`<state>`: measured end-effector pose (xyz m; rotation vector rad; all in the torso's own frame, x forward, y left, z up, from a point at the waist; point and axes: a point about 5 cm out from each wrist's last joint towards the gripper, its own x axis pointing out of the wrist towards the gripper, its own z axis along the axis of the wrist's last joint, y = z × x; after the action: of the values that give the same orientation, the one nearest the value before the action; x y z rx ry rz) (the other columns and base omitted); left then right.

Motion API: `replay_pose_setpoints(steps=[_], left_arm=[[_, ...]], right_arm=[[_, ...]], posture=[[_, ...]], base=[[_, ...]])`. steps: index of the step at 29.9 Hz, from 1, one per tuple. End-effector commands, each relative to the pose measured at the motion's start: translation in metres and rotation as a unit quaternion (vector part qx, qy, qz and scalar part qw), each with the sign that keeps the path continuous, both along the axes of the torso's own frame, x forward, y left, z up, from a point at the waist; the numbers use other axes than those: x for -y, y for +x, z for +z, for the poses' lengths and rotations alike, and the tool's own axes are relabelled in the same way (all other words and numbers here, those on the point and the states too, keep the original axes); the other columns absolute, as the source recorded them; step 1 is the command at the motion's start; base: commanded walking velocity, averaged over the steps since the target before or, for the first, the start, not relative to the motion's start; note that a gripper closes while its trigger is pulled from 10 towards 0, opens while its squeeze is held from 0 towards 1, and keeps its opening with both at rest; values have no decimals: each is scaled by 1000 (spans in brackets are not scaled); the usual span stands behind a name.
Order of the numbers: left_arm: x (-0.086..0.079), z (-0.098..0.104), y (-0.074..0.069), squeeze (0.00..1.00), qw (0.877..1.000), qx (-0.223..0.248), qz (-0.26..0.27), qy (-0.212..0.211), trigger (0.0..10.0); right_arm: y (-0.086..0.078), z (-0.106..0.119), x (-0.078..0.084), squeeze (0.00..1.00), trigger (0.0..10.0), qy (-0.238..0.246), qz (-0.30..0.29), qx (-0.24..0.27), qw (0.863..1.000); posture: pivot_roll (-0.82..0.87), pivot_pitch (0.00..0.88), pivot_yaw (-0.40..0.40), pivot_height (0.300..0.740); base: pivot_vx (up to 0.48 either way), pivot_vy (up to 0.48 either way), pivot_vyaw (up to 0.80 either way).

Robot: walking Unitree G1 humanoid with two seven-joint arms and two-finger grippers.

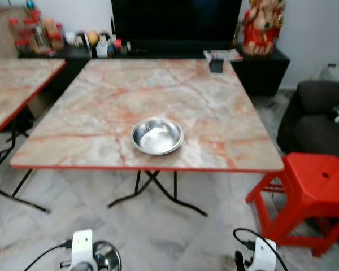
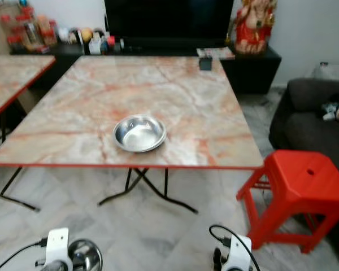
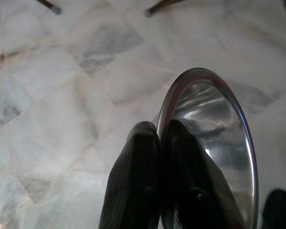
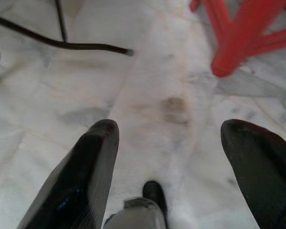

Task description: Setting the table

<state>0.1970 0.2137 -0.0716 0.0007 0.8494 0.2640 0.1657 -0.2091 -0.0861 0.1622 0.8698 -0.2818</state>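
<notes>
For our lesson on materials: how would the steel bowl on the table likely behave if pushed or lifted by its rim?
The steel bowl looks thin and shiny, so it is probably light, rigid and slippery. On the smooth marble-patterned table it would likely slide rather than tip. The left gripper pinches a similar bowl by the rim, suggesting rim grasps hold.

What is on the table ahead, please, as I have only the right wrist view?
Observer: One steel bowl sits upright near the front edge of the table.
Operator: Is the left tool carrying anything?
Observer: Yes, the left tool is shut on the rim of a second steel bowl, held low over the floor.
Operator: Where does the red stool stand relative to the table?
Observer: The red stool stands just off the table's front right corner, on the robot's right.
</notes>
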Motion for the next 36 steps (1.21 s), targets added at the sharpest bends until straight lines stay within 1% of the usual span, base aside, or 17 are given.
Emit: replay_pose_setpoints(steps=[1,4,8,16,20,24,26,28,30,33,36], left_arm=[[1,2,4,0,1000,7,-3,3,10000],[2,2,4,0,1000,7,-4,2,10000],[3,5,9,0,1000,19,-5,5,10000],[3,7,12,0,999,34,1,2,10000],[2,10,14,0,999,51,13,2,10000],[-2,16,19,0,995,93,43,4,10000],[-6,20,21,0,991,117,61,6,10000],[-13,27,23,0,984,155,83,17,10000],[-16,30,24,0,981,168,93,21,10000],[-33,39,19,0,967,216,133,32,10000],[-46,46,15,0,956,244,157,44,10000]], right_arm=[[6,3,3,0,10000,-3,-3,9,1000],[7,4,3,0,10000,-4,-1,9,1000],[7,4,2,0,10000,-5,9,7,1000],[9,4,0,0,10000,-2,10,8,1000],[9,4,0,0,10000,-2,10,8,1000],[7,2,-2,0,10000,-1,13,4,1000],[6,2,-2,0,10000,0,13,4,1000],[6,2,-4,0,10000,1,16,2,1000],[6,2,-4,0,10000,1,17,2,1000],[7,1,-7,0,10000,3,25,0,1000],[8,2,-7,0,10000,4,24,2,1000]], posture=[[-74,0,-7,740],[-70,0,-13,740],[-66,0,-17,740],[-61,0,-13,740],[-55,0,-18,740],[-41,0,-20,740],[-31,0,-25,740],[-27,0,-27,740],[-20,0,-28,740],[-10,0,-32,740],[3,0,-37,740]], base=[[240,-349,0],[240,-347,0],[0,0,0],[0,0,0],[0,0,0],[0,0,0],[0,0,0],[0,0,0],[0,0,0],[0,0,0],[0,0,0]])
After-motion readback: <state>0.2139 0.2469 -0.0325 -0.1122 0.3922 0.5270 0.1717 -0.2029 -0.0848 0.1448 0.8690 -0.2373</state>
